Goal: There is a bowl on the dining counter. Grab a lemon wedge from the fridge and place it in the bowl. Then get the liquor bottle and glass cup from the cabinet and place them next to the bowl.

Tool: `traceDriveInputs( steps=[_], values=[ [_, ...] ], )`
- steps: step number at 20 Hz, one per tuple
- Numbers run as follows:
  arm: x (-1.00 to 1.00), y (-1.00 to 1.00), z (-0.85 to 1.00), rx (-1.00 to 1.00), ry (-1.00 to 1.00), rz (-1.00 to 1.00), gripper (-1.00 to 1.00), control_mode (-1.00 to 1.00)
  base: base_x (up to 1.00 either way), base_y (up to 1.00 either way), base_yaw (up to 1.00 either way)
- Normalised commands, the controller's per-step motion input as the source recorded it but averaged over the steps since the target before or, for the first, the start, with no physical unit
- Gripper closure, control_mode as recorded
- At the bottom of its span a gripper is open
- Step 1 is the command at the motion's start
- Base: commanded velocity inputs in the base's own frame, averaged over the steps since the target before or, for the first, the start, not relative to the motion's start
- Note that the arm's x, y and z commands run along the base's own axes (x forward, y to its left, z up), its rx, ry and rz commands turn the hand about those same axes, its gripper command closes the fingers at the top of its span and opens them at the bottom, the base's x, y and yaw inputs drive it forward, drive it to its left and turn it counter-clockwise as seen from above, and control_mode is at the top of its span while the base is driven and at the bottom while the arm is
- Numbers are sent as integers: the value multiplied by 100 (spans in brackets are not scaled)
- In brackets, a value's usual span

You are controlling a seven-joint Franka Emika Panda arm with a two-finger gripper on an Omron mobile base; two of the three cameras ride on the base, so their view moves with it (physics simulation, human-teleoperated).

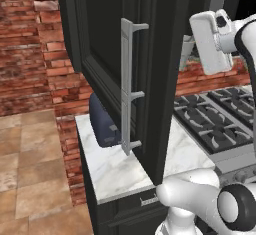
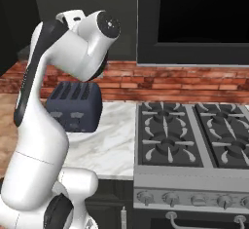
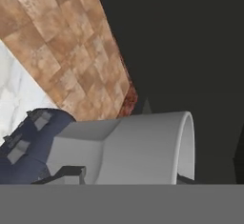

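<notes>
Closest to my hand camera is the glass cup (image 3: 143,147), lying across the bottom of that view right where the fingertips should rise, so it hides them. I cannot tell whether the claw (image 1: 194,44) is clamped on it or merely standing around it. From the left base camera the cup sits just beside the white hand at the mouth of the cabinet (image 3: 190,42), tucked behind the edge of the open door (image 1: 105,54) with its long silver handle (image 1: 127,84). My main worry is the grip: if the jaws are only loosely on that smooth, tapered glass, any quick swing could let it slide out. Directly below are the dark blue toaster (image 3: 24,147) and the marble table (image 1: 115,166), with the tiled floor (image 3: 71,42) past its edge, so a drop would likely mean a bounce and a lost cup. The second risk is the door. It stands close to the hand's left, and a careless pull-back could knock the cup or wrist against its edge. I would also mind the stove (image 1: 215,119) on the other side while turning away.
</notes>
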Motion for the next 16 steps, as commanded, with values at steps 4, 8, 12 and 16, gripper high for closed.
traceDriveInputs(
  steps=[4,8,12,16],
  values=[
    [-58,-26,-7,-3,-1,0,100,-100,0,0,0],
    [-25,-8,-5,-3,0,0,100,100,-33,-18,0],
    [0,0,0,0,0,0,100,100,-92,-42,0],
    [0,0,0,0,0,0,100,100,-97,-65,0]
  ],
)
